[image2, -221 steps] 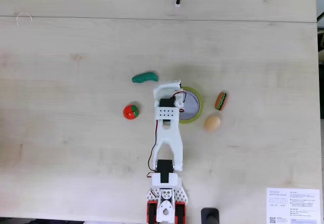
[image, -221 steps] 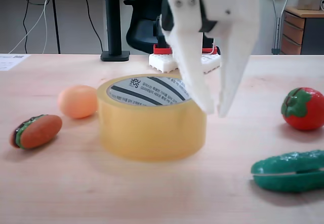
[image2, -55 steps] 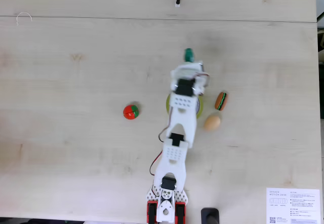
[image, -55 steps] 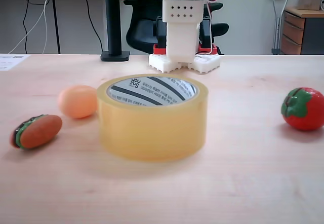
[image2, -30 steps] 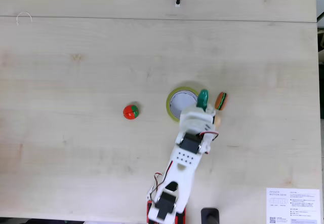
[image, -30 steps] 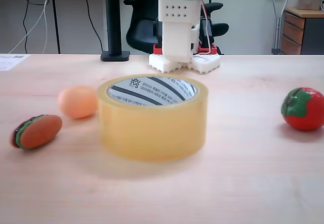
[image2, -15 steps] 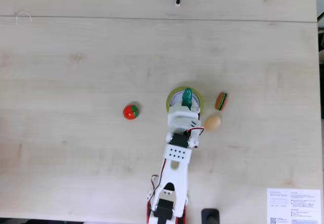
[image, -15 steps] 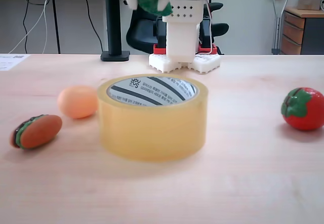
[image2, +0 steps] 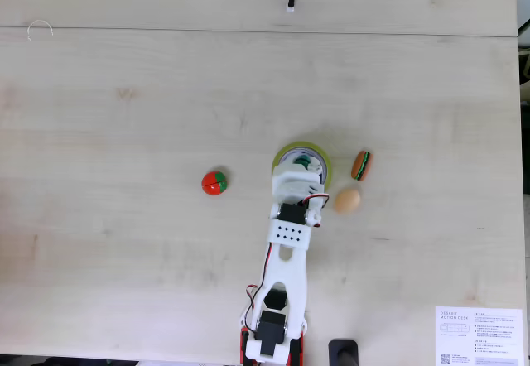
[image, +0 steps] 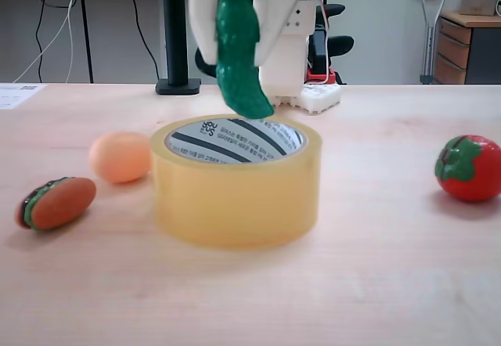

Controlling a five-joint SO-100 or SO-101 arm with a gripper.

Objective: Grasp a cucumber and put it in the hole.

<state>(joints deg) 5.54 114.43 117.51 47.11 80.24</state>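
Observation:
In the fixed view from table height, my gripper (image: pixel 236 55) is shut on the cucumber (image: pixel 239 45), a glossy dark-green bumpy toy that hangs nearly upright. Its lower tip sits just above the back rim of the yellowish tape roll (image: pixel 235 193), over the hole (image: pixel 227 144) with the striped white core. In the fixed view from above, the gripper (image2: pixel 301 170) covers the near part of the tape roll (image2: pixel 286 152). There a green bit of the cucumber (image2: pixel 302 164) shows inside the ring.
On the wooden table lie an orange ball (image: pixel 120 156), an orange-brown toy with green trim (image: pixel 55 203) and a red toy with a green top (image: pixel 470 167). From above, the red toy (image2: pixel 214 183) lies left of the roll, the ball (image2: pixel 347 200) right.
The gripper with the cucumber swung from right of the roll to above it. The cucumber has tipped upright and come down toward the hole.

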